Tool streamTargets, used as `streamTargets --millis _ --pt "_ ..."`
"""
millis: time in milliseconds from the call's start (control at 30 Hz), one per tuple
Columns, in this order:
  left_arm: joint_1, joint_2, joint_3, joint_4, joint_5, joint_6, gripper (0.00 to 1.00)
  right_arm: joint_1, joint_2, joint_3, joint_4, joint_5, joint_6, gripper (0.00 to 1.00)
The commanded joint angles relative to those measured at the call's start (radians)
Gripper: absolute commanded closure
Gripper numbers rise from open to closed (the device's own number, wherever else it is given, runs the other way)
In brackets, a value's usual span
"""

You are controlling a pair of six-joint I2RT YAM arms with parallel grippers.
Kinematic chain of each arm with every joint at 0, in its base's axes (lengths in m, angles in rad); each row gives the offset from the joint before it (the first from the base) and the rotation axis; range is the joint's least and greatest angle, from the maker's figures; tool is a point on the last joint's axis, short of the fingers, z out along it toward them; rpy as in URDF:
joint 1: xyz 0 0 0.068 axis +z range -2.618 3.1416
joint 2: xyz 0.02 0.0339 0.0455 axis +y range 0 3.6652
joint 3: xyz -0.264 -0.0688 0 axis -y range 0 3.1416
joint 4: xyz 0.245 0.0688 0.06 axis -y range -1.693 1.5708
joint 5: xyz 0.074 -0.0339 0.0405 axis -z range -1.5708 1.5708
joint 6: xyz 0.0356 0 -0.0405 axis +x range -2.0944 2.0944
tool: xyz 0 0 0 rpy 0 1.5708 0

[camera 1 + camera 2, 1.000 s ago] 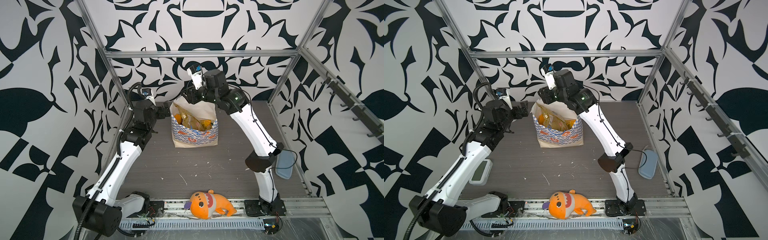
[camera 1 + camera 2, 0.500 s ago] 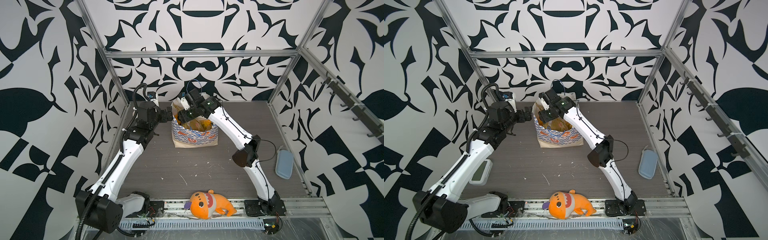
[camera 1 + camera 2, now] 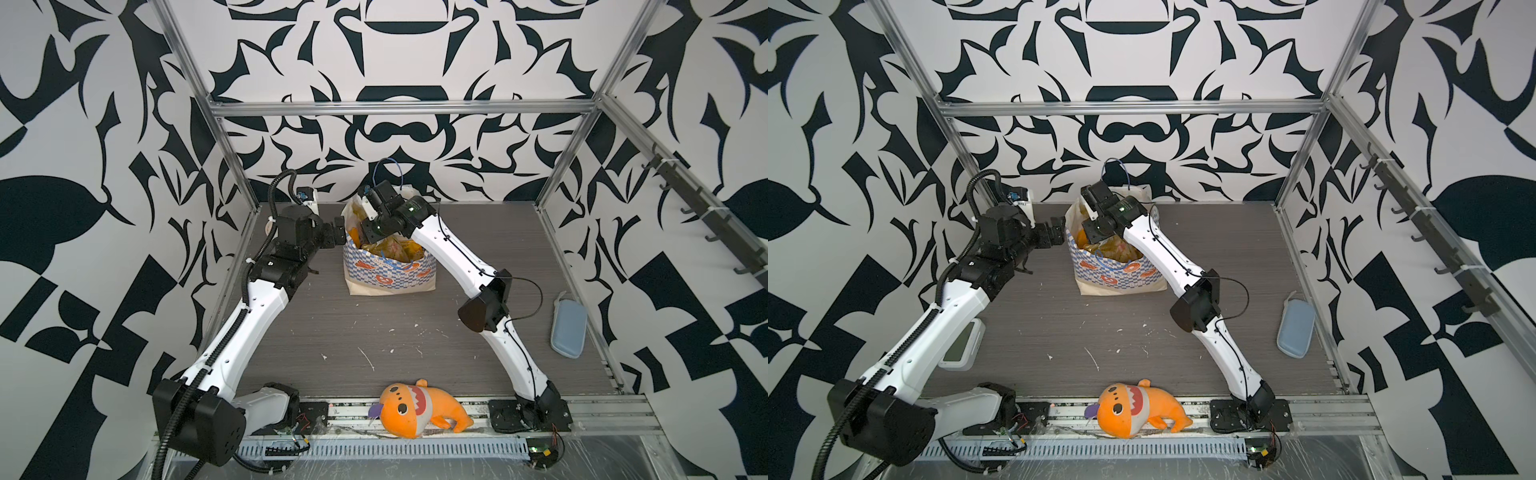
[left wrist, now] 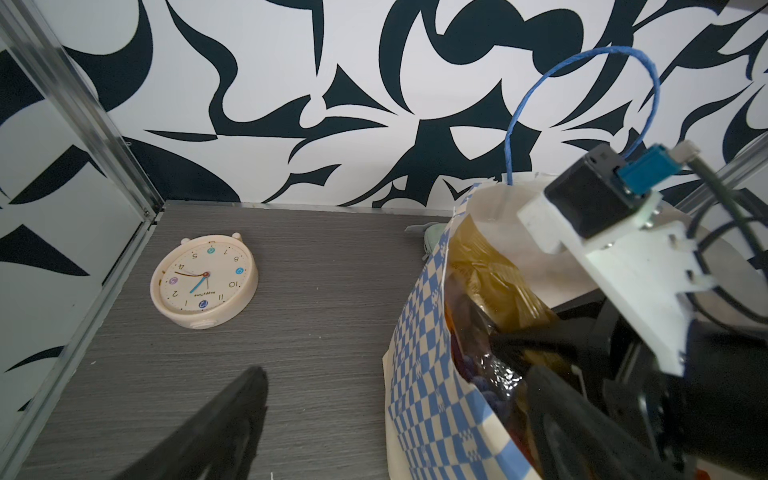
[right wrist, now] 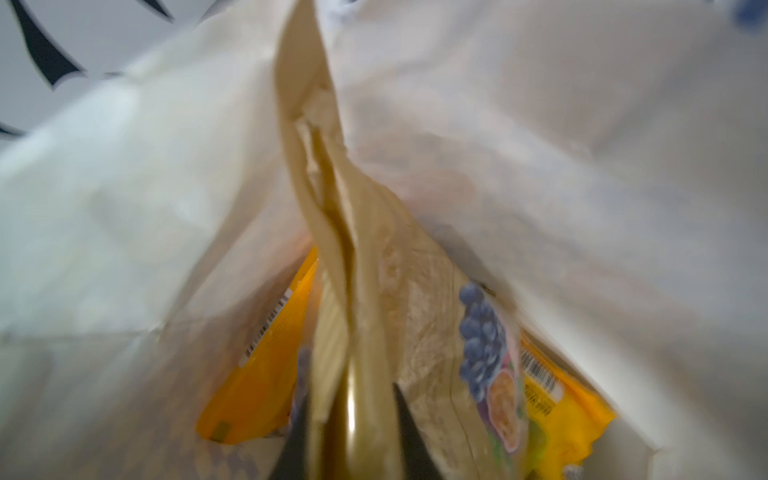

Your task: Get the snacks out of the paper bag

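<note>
Deep inside the bag (image 3: 388,276), the right hand (image 5: 351,397) pinches the upright edge of a tan packet (image 5: 374,257), its two dark fingers (image 5: 411,436) close on either side of the fold. Orange packets (image 5: 257,374) lie on both sides of the tan one, lower in the bag. The left hand (image 3: 337,234) hangs just outside the bag's wall on the left arm's side, spread wide and holding nothing; whether it touches the paper I cannot tell. The bag stands upright on the bench (image 3: 374,332), one blue handle (image 3: 388,174) arching above its back rim. Beyond the left hand from the bag a cream clock (image 4: 203,280) lies face up. A blue case (image 3: 568,328) lies well apart from the bag on the right arm's side, and an orange plush (image 3: 419,409) lies well in front of the bag, at the bench's front edge.
</note>
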Motion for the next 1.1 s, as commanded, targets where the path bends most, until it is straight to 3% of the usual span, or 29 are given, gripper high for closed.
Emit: streamTargets --millis 0,67,433,700,967,1067 --pt "0.0 0.0 -0.022 0.011 0.009 -0.003 0.0 -0.022 0.004 0.003 -0.029 0.04 -0.001 0.92" --pt "0.001 0.006 -0.023 0.012 0.017 -0.003 0.0 -0.028 -0.004 0.001 -0.027 0.037 -0.002 1.0" --pt "0.0 0.084 0.011 -0.001 0.06 -0.008 0.0 -0.087 -0.139 -0.062 0.091 -0.085 0.005 1.0" --pt "0.001 0.117 0.043 0.006 0.061 -0.003 0.0 -0.153 -0.231 -0.084 0.185 -0.262 0.057 1.0" --pt "0.001 0.106 0.034 0.007 0.049 -0.001 0.0 -0.168 -0.226 -0.088 0.188 -0.272 0.074 1.0" --pt "0.0 0.093 0.022 0.007 0.036 0.005 0.0 -0.175 -0.262 -0.175 0.235 -0.27 0.081 1.0"
